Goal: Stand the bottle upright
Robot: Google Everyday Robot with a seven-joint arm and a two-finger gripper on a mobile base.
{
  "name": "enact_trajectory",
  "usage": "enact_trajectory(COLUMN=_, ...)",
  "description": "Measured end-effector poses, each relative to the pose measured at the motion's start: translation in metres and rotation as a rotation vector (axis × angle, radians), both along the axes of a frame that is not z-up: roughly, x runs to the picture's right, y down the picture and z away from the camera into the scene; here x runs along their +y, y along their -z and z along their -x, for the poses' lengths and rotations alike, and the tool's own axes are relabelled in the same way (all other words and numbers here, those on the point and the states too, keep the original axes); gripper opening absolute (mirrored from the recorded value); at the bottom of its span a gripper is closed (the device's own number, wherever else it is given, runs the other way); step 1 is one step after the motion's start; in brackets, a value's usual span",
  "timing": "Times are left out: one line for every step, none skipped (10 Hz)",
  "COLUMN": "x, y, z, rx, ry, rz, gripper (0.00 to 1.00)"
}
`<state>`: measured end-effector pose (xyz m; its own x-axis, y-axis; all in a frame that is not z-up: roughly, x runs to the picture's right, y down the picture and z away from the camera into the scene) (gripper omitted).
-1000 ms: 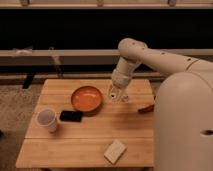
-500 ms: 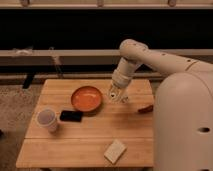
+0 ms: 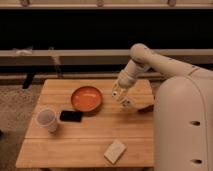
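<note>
While pincer [image 3: 121,96] clamps one bottle [image 3: 127,103] beside one bowl [image 3: 86,98] | one cup [image 3: 46,119] | one block [image 3: 115,151] | one phone [image 3: 71,116]

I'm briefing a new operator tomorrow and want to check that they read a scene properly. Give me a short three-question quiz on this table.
1. True or false: the claw hangs low over the wooden table, just to the picture's right of the orange bowl.
2. What lies on the table just to the picture's right of the white paper cup?
A) a black flat device
B) a spoon
C) a banana
3. Fill in: the pale rectangular block lies by the table edge ____ the camera (nearest or farthest from).

Key: 1 true; 2 A; 3 nearest.
</note>
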<state>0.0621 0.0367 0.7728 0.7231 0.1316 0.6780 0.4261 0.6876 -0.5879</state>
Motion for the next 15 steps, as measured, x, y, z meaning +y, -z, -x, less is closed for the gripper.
enact_trajectory(x=-0.007, y=-0.004, z=-0.011, rx=0.000, ry=-0.075, rz=0.004, gripper=0.00)
enact_trajectory(x=-0.010, y=-0.006, z=-0.015, rx=-0.003, ry=-0.112, rz=0.006, gripper=0.00)
enact_trajectory(x=-0.012, y=-0.007, z=-0.016, rx=-0.011, ry=-0.145, rz=0.011, gripper=0.00)
enact_trajectory(x=-0.015, y=-0.010, z=-0.016, rx=-0.024, ry=-0.187, rz=0.017, gripper=0.00)
enact_trajectory(x=-0.017, y=-0.011, z=-0.020, rx=-0.029, ry=-0.223, rz=0.020, gripper=0.00)
enact_trajectory(x=-0.017, y=-0.012, z=-0.022, rx=-0.034, ry=-0.249, rz=0.025, gripper=0.00)
enact_trajectory(x=-0.020, y=-0.014, z=-0.021, rx=-0.051, ry=-0.303, rz=0.030, gripper=0.00)
enact_trajectory(x=-0.020, y=-0.017, z=-0.025, rx=-0.068, ry=-0.349, rz=0.041, gripper=0.00)
enact_trajectory(x=-0.021, y=-0.018, z=-0.029, rx=-0.081, ry=-0.397, rz=0.053, gripper=0.00)
enact_trajectory(x=-0.021, y=-0.019, z=-0.030, rx=-0.093, ry=-0.432, rz=0.063, gripper=0.00)
enact_trajectory(x=-0.021, y=-0.021, z=-0.032, rx=-0.101, ry=-0.465, rz=0.078, gripper=0.04)
enact_trajectory(x=-0.021, y=-0.022, z=-0.034, rx=-0.096, ry=-0.481, rz=0.081, gripper=0.10)
enact_trajectory(x=-0.021, y=-0.022, z=-0.037, rx=-0.091, ry=-0.483, rz=0.079, gripper=0.22)
enact_trajectory(x=-0.021, y=-0.022, z=-0.033, rx=-0.092, ry=-0.479, rz=0.080, gripper=0.32)
enact_trajectory(x=-0.021, y=-0.022, z=-0.034, rx=-0.090, ry=-0.480, rz=0.080, gripper=0.43)
